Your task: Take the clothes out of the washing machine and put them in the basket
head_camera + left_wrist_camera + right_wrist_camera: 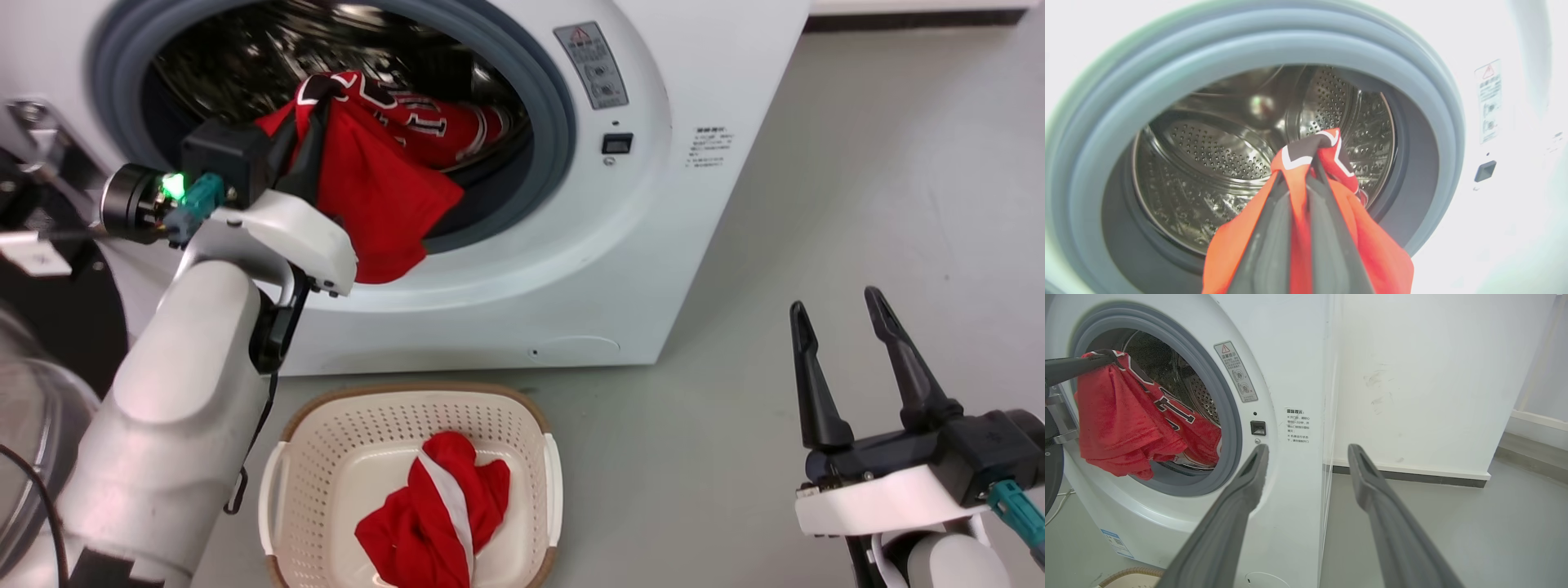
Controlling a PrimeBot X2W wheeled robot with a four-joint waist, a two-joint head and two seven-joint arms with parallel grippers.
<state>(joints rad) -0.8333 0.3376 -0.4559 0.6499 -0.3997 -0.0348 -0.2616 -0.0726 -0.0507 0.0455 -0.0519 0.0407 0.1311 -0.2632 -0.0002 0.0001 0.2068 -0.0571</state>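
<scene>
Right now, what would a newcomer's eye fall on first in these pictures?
First, the red jersey hanging from the opening of the washing machine, pinched by the left gripper. Next, the striped red garment lying in the basket on the floor below. The right gripper stands open.

Jersey [375,196] hangs across washing machine [637,245] opening, lower part blocked (upper drum [245,57] open); basket [326,441] free at the sides.

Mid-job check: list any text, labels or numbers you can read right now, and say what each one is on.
"温馨提示": heading of the printed notice on the washing machine front; lines under it too small to read.
Warning label with red triangle, also on the front: text too small.
Numerals on the jersey: black, white-edged, folded, not readable whole.
Blue sticker low on the machine: blurred.
</scene>
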